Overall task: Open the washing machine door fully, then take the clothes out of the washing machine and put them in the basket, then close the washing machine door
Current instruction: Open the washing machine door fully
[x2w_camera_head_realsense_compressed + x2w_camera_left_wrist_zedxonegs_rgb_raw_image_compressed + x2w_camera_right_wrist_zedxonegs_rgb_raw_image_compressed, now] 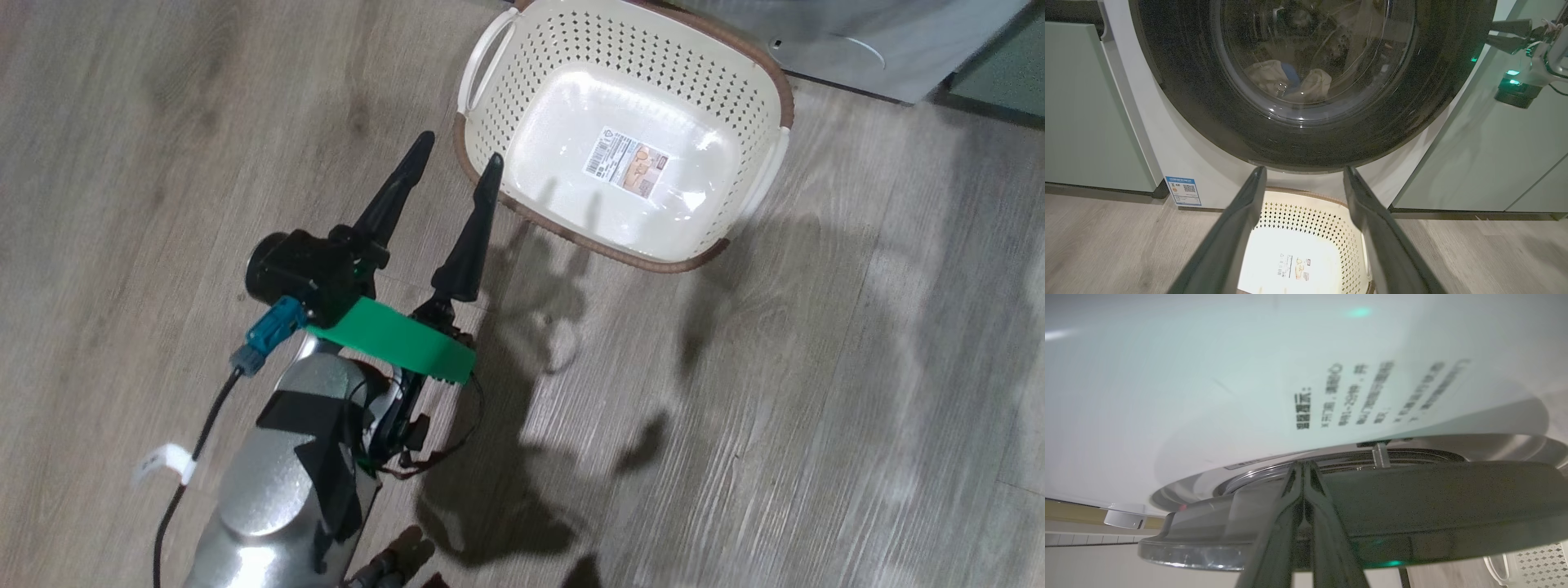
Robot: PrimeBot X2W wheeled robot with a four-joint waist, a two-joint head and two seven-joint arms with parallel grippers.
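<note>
The washing machine door (1306,139), with its black rim and glass bowl, fills the white washing machine (1167,143) front. Pale yellow clothes (1269,74) with a blue patch lie behind the glass. My right gripper (1303,465) is shut, its tips at the door's (1412,506) rim edge, where a narrow gap shows a chrome ring. In the left wrist view the right gripper (1489,33) is at the door's upper right edge. My left gripper (459,149) hangs open and empty beside the cream basket (653,49), low before the door. The left gripper (1304,169) frames the basket (1306,220).
Pale green cabinets (1086,110) flank the machine on both sides (1494,155). A blue sticker (1183,190) sits low on the machine's front. The basket stands on the wooden floor (816,367) right before the machine's base (833,41). White tiles (1077,539) show beyond the door.
</note>
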